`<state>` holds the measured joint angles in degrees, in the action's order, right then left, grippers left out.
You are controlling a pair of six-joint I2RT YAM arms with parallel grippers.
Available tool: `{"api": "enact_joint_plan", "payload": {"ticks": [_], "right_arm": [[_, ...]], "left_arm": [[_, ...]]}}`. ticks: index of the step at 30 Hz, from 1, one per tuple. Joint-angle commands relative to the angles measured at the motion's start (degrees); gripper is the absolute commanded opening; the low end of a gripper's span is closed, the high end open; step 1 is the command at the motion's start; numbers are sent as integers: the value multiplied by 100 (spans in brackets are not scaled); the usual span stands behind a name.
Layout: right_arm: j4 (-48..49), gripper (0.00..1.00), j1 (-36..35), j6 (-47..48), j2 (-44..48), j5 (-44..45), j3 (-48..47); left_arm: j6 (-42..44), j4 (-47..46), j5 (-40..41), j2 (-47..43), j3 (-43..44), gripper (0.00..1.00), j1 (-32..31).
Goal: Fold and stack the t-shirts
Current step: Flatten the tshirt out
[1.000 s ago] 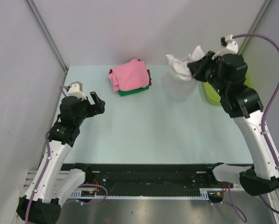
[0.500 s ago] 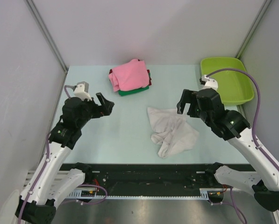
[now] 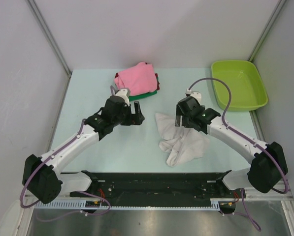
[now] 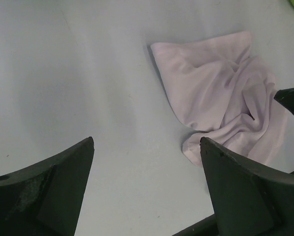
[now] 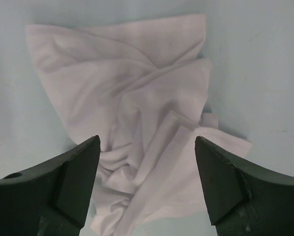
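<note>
While the white shirt [image 3: 183,142] lies crumpled on the table [image 3: 112,147], a bit right of centre, we've got the right claw [image 3: 180,122] hanging over its far edge, fingers spread, gripping nothing. The left claw [image 3: 137,115] is spread too, over the table just left of it. A pink shirt [image 3: 136,78] tops the far pile, and the tub [image 3: 238,91] sits far right.

A plain white shirt [image 3: 182,139] is seen at 5 o'clock on the pale blue table [image 3: 112,142]. At 12, a pink shirt [image 3: 135,78] is shown over a dark red shirt [image 3: 157,78] and a green shirt [image 3: 140,97]. The tub [image 3: 238,86] at 2 is coloured lime green. The left arm [image 3: 70,147] and right arm [image 3: 235,140] are finished white and black, with purple cables [image 3: 230,97].
</note>
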<state>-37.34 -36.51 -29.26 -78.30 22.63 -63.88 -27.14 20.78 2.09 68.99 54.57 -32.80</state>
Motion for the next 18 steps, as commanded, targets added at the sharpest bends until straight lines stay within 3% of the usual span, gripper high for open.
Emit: {"api": "enact_joint_plan", "payload": {"ticks": [1,10,12,13,15,16,18], "right_arm": [[420,79,170,-273,218,110,585],[658,59,487,-432,509,-128,1483],[693,48,513,-449,456,-127,1518],[702,35,531,-458,439,-136,1527],[728,20,566,-476,395,-163,1536],[737,0,575,-493,403,-163,1536],[772,0,566,-493,517,-102,1527]], "left_arm": [[-222,-346,196,158,37,93,-139],[-406,-759,143,492,-280,93,-394],[-389,-768,160,501,-262,92,-420],[-389,-768,187,493,-254,92,-421],[-372,-759,213,492,-253,92,-429],[-354,-742,222,492,-262,92,-429],[-328,-724,257,484,-271,92,-447]]}}
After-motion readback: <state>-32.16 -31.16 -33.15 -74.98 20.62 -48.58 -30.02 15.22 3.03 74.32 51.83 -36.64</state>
